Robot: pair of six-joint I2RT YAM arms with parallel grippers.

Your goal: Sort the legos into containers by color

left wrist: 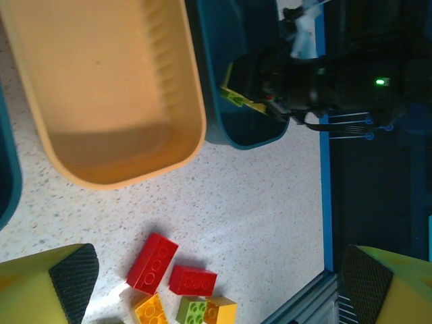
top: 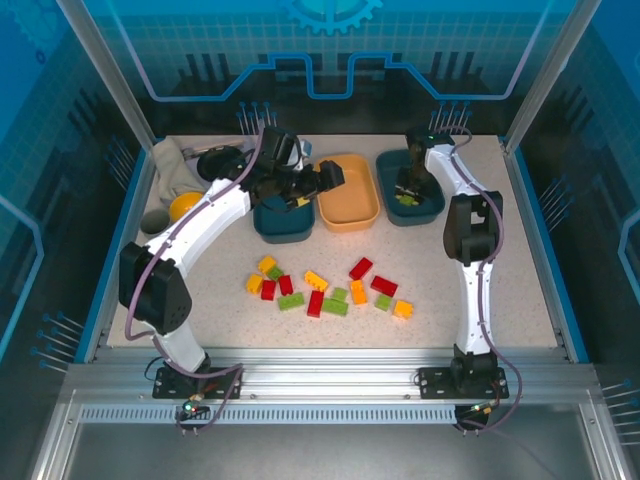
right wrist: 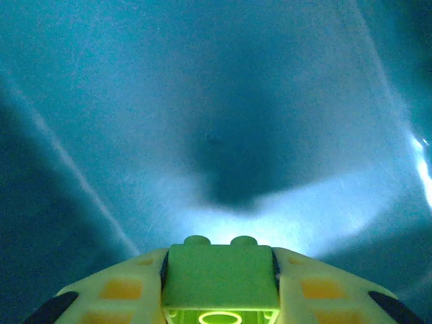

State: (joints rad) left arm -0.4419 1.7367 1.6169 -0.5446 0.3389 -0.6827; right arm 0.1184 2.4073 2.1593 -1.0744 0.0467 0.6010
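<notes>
Right claw (top: pixel 410 188) clenched on a green brick (right wrist: pixel 217 273), low inside the teal tray (top: pixel 432 210) at 1 o'clock; left claw (top: pixel 328 177) spread wide, holding nothing, over the orange tray (top: pixel 348 215) at its 10 o'clock rim; I see loose bricks (top: pixel 325 290) clustered toward 6.

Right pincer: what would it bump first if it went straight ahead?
Probably the floor of the teal tray. The right pincer points into it, gripping a green brick, which would touch first. Depth is unclear.

overhead from behind, wrist cameras close, sharing teal tray (top: pixel 410 217)
</notes>
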